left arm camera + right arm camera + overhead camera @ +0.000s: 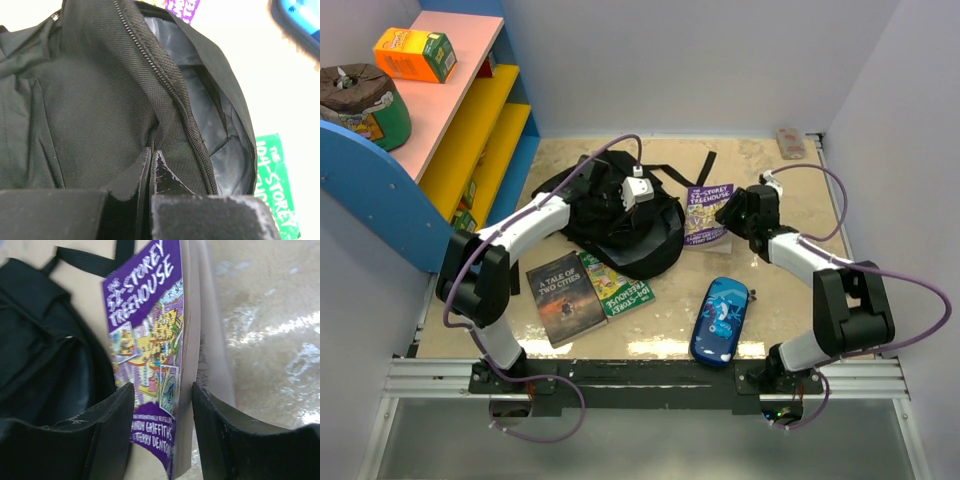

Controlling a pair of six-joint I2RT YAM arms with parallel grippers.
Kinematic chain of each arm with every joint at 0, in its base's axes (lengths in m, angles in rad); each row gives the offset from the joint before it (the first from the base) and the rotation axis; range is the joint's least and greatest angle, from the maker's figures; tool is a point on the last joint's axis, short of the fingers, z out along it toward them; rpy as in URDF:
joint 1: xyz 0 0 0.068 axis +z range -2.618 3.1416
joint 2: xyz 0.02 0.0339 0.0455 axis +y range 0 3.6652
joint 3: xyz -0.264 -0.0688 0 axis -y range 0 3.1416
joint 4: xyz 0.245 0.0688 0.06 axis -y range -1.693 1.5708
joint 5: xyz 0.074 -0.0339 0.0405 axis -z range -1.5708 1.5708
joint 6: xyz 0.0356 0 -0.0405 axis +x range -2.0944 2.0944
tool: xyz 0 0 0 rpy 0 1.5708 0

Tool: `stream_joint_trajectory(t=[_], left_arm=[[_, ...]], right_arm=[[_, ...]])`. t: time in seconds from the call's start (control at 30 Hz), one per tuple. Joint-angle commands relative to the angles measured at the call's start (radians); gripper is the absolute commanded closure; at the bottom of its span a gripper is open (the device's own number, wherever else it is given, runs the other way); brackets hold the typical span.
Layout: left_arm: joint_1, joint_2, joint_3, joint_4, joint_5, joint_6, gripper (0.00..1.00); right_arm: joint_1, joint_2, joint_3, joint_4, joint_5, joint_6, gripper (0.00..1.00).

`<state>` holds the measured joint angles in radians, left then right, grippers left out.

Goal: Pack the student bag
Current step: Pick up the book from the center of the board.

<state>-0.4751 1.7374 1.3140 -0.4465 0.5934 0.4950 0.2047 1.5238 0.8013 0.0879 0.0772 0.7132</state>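
Observation:
The student bag (620, 225) is a floppy black backpack lying in the middle of the table. Its mouth gapes and shows grey lining (220, 135). My left gripper (635, 195) rests on top of the bag. In the left wrist view this gripper (151, 152) is shut on a fold of bag fabric (100, 110) beside the zip. A purple "Treehouse" book (706, 214) lies just right of the bag. My right gripper (730, 215) is open. In the right wrist view it (162, 390) straddles the purple book's (150, 315) right edge, one finger on each side.
A dark "A Tale of Two Cities" book (563, 297) and a green book (620, 285) lie in front of the bag. A blue pencil case (720, 320) lies front right. A coloured shelf unit (470, 120) stands at the left. A small object (790, 142) lies at the back right corner.

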Motion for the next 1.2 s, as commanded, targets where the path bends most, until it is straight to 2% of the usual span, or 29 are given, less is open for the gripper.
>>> stream_joint_trajectory(t=[0.0, 0.1, 0.23, 0.33, 0.37, 0.43, 0.47, 0.5, 0.67, 0.93, 1.07, 1.17], left_arm=[[-0.003, -0.015, -0.015, 0.04, 0.025, 0.036, 1.0], [-0.003, -0.015, -0.018, 0.042, 0.032, 0.037, 1.0], [-0.003, -0.027, -0.025, 0.04, 0.039, 0.045, 1.0], [-0.003, -0.042, -0.036, 0.034, 0.04, 0.059, 1.0], [-0.003, -0.044, -0.038, 0.035, 0.039, 0.06, 1.0], [-0.003, -0.047, -0.038, 0.031, 0.037, 0.063, 1.0], [-0.003, -0.047, -0.038, 0.032, 0.037, 0.063, 1.0], [-0.003, -0.047, -0.038, 0.032, 0.037, 0.063, 1.0], [-0.003, -0.049, -0.036, 0.057, 0.02, 0.03, 1.0], [0.001, -0.09, -0.003, 0.152, -0.044, -0.093, 1.0], [0.015, -0.136, -0.013, 0.242, -0.127, -0.195, 1.0], [0.032, -0.183, -0.077, 0.354, -0.191, -0.266, 1.0]], right_arm=[[0.029, -0.071, -0.027, 0.179, -0.14, 0.038, 0.49], [0.032, -0.001, -0.022, 0.165, -0.148, 0.037, 0.51], [0.035, 0.097, -0.028, 0.154, -0.142, 0.042, 0.59], [0.039, 0.116, -0.033, 0.171, -0.145, 0.038, 0.69], [0.038, 0.118, -0.033, 0.173, -0.149, 0.035, 0.77], [0.038, 0.119, -0.03, 0.176, -0.155, 0.031, 0.87], [0.038, 0.115, -0.028, 0.174, -0.159, 0.028, 0.97], [0.038, 0.108, -0.025, 0.171, -0.157, 0.026, 1.0], [0.039, 0.001, 0.013, 0.086, -0.111, -0.021, 1.0], [0.036, -0.126, 0.262, -0.181, -0.146, -0.129, 1.0], [0.038, -0.206, 0.311, -0.247, -0.149, -0.152, 1.0], [0.036, -0.273, 0.315, -0.26, -0.204, -0.127, 1.0]])
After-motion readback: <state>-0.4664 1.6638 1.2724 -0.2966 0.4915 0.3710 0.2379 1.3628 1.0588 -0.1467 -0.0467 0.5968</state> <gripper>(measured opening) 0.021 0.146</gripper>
